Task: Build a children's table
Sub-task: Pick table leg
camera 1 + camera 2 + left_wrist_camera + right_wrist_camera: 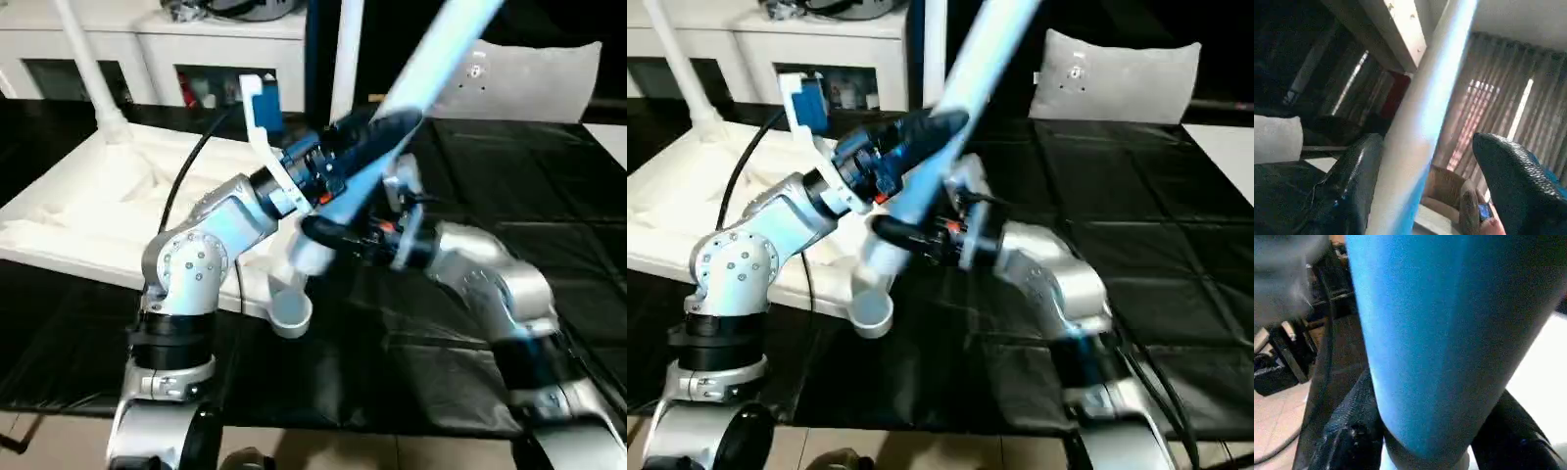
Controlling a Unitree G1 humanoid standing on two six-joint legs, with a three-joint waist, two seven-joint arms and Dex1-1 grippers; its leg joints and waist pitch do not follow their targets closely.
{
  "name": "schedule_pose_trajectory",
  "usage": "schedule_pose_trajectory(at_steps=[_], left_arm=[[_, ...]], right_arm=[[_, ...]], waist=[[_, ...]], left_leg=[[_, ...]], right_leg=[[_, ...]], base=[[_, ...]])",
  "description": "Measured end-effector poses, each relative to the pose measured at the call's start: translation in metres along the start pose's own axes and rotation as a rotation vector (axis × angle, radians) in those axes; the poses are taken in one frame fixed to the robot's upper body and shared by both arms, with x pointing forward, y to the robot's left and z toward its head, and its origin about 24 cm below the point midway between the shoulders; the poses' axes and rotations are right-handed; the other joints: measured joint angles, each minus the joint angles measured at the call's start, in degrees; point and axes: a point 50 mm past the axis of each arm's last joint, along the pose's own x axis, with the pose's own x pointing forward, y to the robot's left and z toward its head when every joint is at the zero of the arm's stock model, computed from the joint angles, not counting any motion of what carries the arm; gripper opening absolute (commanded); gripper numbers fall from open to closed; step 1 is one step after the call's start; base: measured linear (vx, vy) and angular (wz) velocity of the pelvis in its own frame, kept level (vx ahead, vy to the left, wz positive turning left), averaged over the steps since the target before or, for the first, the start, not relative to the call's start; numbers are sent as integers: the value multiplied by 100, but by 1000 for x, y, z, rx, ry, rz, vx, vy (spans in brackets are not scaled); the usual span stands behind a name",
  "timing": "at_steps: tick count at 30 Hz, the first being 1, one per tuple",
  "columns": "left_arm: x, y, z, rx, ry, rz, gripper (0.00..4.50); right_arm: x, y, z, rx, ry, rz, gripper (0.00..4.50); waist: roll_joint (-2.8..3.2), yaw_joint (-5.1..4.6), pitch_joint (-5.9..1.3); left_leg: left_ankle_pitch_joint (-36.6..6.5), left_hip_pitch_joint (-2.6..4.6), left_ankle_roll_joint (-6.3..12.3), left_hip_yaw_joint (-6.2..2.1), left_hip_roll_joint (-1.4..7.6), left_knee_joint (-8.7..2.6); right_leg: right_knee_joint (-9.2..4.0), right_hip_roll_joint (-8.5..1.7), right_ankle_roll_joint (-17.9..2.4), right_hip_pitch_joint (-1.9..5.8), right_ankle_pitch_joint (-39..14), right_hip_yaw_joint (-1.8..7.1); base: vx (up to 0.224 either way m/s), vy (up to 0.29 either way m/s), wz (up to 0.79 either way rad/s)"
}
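1. My right gripper is clamped round the leg near its fat end.
2. My left gripper has fingers either side of it higher up, not clearly squeezing.
3. The leg's long axis tilts: thin end toward 1 o'clock, fat end toward 7, over the tabletop corner socket.

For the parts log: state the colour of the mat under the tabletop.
Black mat, creased into squares; clearest in the right eye view.
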Motion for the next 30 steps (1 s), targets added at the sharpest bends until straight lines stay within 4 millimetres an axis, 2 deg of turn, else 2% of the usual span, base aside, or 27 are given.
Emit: schedule_pose_trajectory(at_steps=[3, 8, 11, 15, 19, 21, 25, 30], left_arm=[[-17, 9, -3, 34, 13, 96, 342], [-50, 31, -5, 227, 103, 355, 342], [-57, 35, -6, 296, 117, 437, 342], [-93, 46, -20, 325, 164, 642, 342], [-125, 47, -33, 458, 277, 767, 342], [-129, 47, -38, 480, 297, 790, 342], [-128, 45, -43, 550, 260, 865, 342], [-131, 44, -45, 555, 237, 896, 342]], right_arm=[[-9, 1, -1, -1, -30, -50, 187], [-27, -1, -1, -77, -69, -252, 187], [-31, -5, -7, -116, -50, -396, 187], [-45, -8, -23, -125, -19, -593, 187], [-55, -7, -29, -175, -32, -738, 187], [-58, -9, -30, -191, -36, -788, 187], [-66, -11, -21, -378, -119, -960, 187], [-71, -7, -14, -485, -196, -990, 187]], waist=[[23, -40, 10], [33, -90, 12], [43, -113, 9], [62, -147, 8], [60, -169, 9], [56, -162, 10], [16, -133, 15], [4, -163, 12]], left_leg=[[0, 3, -1, 0, 2, -2], [5, 8, -9, 0, 10, -9], [6, 10, -11, 1, 9, -9], [5, 0, -11, 4, 8, -18], [6, 4, -12, 5, 9, -30], [6, 3, -12, 6, 9, -29], [7, 6, -14, 21, 8, -31], [7, 7, -13, 22, 8, -33]], right_leg=[[1, 2, 4, -3, 2, 1], [-1, 9, 9, -1, 4, 0], [-9, 7, 14, 5, 7, 1], [-18, 9, 16, -6, 8, 3], [-26, 12, 18, -8, 7, 5], [-27, 11, 20, -7, 8, 5], [-33, 2, 28, -1, 10, 8], [-37, 5, 37, -4, 13, 15]], base=[[0, 0, 0], [0, 0, 0], [0, 0, 0], [0, 0, 0], [0, 0, 0], [0, 0, 0], [0, 0, 0], [0, 0, 0]])
